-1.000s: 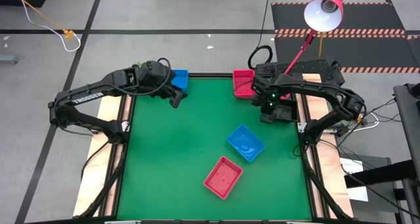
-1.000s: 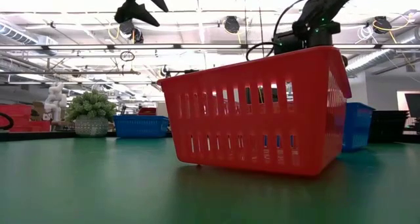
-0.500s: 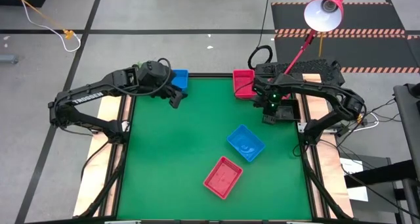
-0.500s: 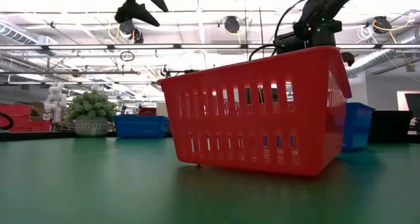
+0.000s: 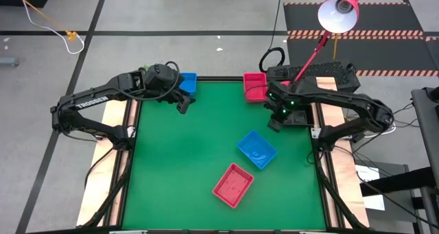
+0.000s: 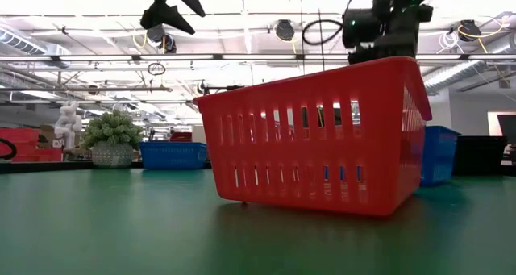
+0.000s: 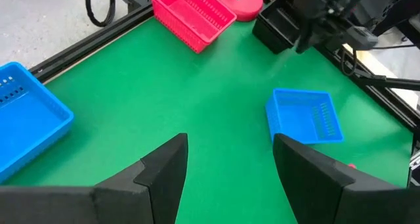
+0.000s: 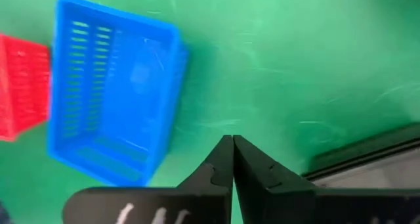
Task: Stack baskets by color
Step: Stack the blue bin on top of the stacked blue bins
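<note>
On the green table lie a blue basket (image 5: 257, 149) in the middle and a red basket (image 5: 233, 184) nearer the front edge. Another blue basket (image 5: 187, 82) stands at the far left corner and another red one (image 5: 254, 86) at the far edge. A black basket (image 7: 274, 28) sits by the right edge, partly under my right arm. My right gripper (image 5: 273, 124) hangs shut above the table, right of the middle blue basket (image 8: 111, 92), holding nothing. My left gripper (image 5: 184, 103) hovers open and empty near the far left corner.
A pink lamp (image 5: 338, 11) stands behind the far right corner, its round base (image 7: 239, 0) beside the far red basket. A green plant ball (image 6: 113, 138) shows beyond the table. Bare green mat (image 5: 178, 165) fills the left and front.
My right gripper has risen, shifted a little toward the table's middle and rolled about its own axis, staying shut and empty. The baskets have kept their places.
</note>
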Motion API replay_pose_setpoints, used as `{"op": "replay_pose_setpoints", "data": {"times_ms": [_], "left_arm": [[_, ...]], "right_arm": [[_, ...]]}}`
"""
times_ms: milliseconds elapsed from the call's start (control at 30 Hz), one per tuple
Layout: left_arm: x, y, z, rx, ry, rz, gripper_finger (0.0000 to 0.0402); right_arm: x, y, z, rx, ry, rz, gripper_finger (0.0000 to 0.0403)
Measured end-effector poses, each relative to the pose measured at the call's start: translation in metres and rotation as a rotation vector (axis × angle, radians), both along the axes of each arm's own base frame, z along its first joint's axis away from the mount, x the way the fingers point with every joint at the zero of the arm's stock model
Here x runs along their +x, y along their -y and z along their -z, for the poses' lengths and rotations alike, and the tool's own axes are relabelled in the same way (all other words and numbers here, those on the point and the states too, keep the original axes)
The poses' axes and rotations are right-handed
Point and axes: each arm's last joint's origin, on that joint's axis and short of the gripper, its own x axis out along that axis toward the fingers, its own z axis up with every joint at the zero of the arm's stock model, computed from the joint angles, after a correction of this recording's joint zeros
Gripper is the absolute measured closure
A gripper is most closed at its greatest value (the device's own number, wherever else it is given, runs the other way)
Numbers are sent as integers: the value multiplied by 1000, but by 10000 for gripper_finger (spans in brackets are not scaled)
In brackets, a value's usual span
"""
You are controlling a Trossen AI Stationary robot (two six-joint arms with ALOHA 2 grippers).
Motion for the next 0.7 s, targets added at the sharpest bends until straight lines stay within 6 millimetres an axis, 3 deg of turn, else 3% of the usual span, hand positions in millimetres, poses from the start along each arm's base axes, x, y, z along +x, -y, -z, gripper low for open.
{"op": "replay_pose_setpoints", "data": {"times_ms": [200,433,700], "left_arm": [[0,0,0,0,-1,0,176],[0,1,0,-31,8,-23,176],[4,12,0,-69,16,-10,176]], "right_arm": [[8,-27,-9,13,36,20,383],[24,-51,-9,-65,86,-47,315],[25,-76,-5,-24,53,-58,250]]}}
